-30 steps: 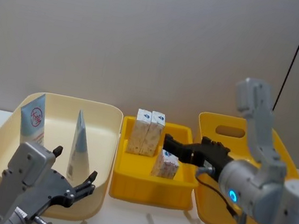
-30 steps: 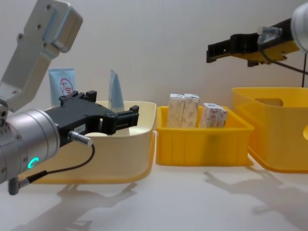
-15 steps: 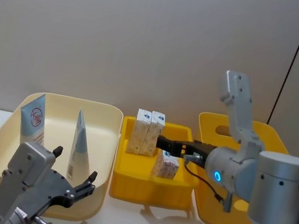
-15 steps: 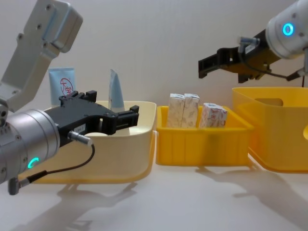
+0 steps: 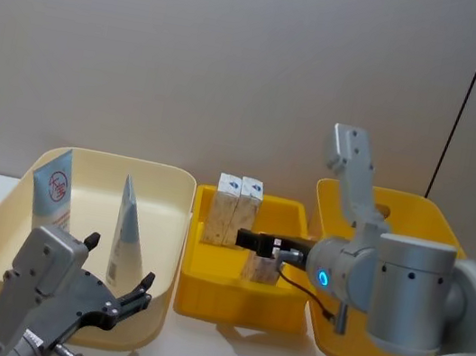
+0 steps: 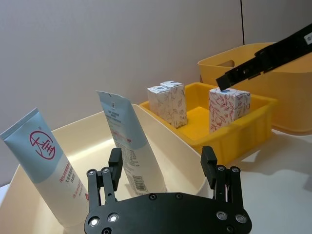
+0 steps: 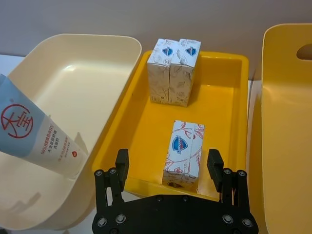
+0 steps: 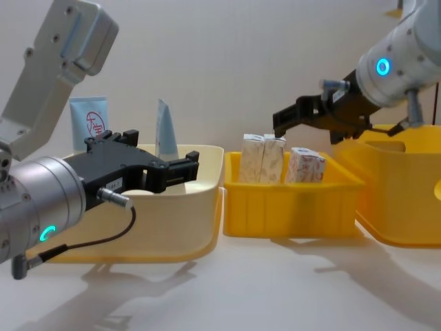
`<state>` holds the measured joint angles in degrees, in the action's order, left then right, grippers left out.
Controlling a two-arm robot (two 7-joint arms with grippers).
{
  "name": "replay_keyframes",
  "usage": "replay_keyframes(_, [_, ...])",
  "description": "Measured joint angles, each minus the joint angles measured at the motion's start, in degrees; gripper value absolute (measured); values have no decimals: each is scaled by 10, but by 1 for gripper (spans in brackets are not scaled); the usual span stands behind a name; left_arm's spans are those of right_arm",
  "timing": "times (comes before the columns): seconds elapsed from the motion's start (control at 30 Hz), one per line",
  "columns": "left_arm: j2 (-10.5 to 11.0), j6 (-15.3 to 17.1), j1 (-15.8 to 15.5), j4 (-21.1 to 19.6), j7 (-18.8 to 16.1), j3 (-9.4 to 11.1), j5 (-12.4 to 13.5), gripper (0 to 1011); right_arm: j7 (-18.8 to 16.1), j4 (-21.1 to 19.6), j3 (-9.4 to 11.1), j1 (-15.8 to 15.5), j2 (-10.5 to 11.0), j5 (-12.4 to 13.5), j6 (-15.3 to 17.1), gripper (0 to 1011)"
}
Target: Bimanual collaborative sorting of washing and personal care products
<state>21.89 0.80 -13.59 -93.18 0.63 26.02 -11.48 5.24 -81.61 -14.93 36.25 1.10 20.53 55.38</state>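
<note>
Where the right gripper (image 5: 246,239) hangs, one carton (image 5: 261,271) is half hidden.

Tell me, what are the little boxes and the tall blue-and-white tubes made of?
The little boxes look like thin printed cardboard: sharp folded edges and flat, matte faces. The tubes seem to be soft, smooth plastic, since each one flattens to a thin sealed edge at the top. The right gripper hovers open above the boxes.
</note>
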Motion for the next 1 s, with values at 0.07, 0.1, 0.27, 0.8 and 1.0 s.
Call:
replay_keyframes(0.07, [0, 0, 0, 0, 0, 0, 0, 1003, 2, 10, -1, 3, -3, -3, -1, 1001])
replay_keyframes(0.1, [0, 0, 0, 0, 0, 0, 0, 1003, 3, 14, -1, 4, -4, -4, -1, 1001])
replay_keyframes(0.27, [0, 0, 0, 0, 0, 0, 0, 1003, 7, 35, -3, 10, -9, -10, -6, 1001])
replay_keyframes(0.8, [0, 0, 0, 0, 0, 0, 0, 1003, 15, 84, -4, 21, -19, -26, -22, 1001])
replay_keyframes(1.0, [0, 0, 0, 0, 0, 0, 0, 1003, 14, 99, -3, 23, -22, -29, -33, 1001])
